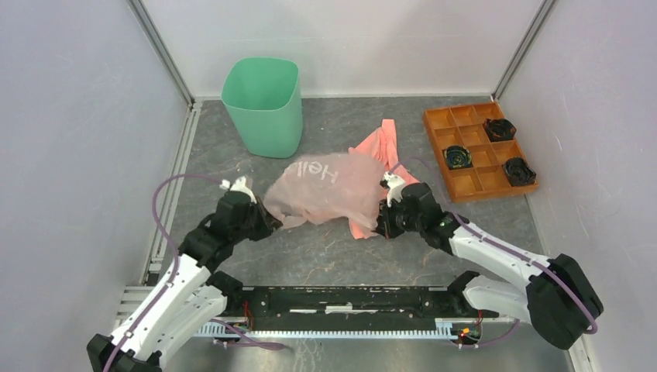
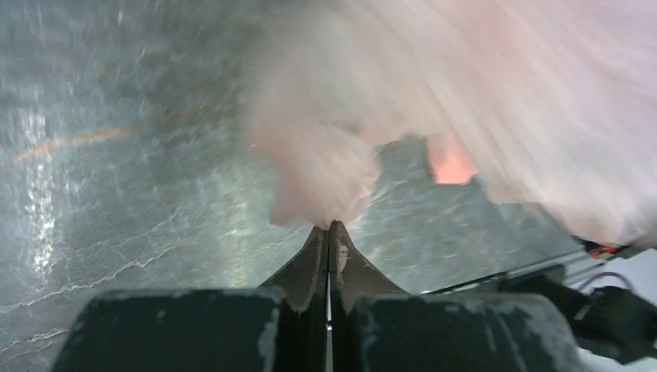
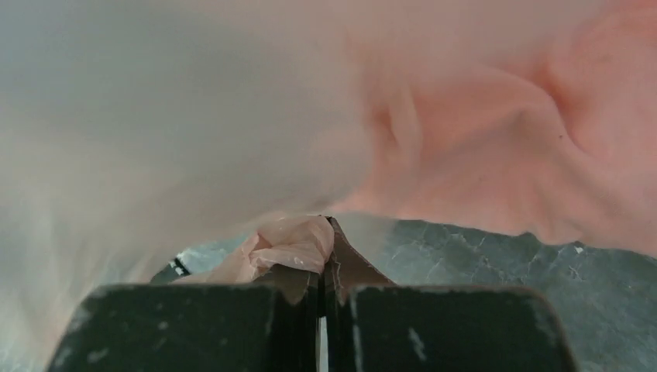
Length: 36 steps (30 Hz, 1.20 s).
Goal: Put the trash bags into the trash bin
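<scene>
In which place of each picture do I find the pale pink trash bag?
Top external: the trash bag is at the centre of the picture.
Left wrist: the trash bag fills the upper right, bunched at the shut left claw.
Right wrist: the trash bag fills the upper left, a fold pinched in the right claw.
Shared landmark: the grey marbled table under it.

**Cloth and tray on a grey table**

A salmon-orange cloth (image 1: 377,143) is seen crumpled on the grey marbled table (image 1: 325,248), toward 1 o'clock from its centre. An orange compartment tray (image 1: 466,183) is set at 2 o'clock. Three black round objects (image 1: 457,157) are held in separate compartments.
</scene>
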Each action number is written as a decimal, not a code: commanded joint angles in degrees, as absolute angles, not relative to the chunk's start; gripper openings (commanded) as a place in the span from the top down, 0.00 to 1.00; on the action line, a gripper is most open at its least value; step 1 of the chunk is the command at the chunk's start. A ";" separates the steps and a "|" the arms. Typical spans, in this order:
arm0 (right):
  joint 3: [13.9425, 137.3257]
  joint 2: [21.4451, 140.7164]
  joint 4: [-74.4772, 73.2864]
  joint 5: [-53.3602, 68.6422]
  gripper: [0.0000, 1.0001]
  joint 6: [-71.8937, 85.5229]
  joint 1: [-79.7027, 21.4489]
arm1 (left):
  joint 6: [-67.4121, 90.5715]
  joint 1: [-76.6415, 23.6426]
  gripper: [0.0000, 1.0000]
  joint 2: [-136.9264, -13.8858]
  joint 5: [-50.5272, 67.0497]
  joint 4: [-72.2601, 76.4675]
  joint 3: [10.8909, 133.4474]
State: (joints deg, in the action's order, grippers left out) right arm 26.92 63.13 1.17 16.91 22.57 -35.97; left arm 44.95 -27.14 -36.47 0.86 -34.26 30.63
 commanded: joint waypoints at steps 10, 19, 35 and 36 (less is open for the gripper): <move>75.32 55.95 10.61 20.79 0.99 15.79 -37.50 | 32.25 -27.25 0.98 -48.78 15.43 -18.07 90.22; 34.27 63.06 18.24 24.22 0.99 28.76 -37.49 | 44.48 -27.23 0.98 -29.75 -10.30 -39.40 40.81; 71.60 58.74 11.61 21.60 0.99 17.02 -38.41 | 34.19 -27.25 0.98 -44.27 14.31 -21.34 88.21; 68.99 57.92 13.07 21.27 0.99 17.50 -38.40 | 33.54 -27.25 0.98 -43.05 11.45 -22.68 86.16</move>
State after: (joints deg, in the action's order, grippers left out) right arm 76.66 61.19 7.88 20.38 17.58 -37.89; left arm 37.60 -27.14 -44.69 9.98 -22.85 86.04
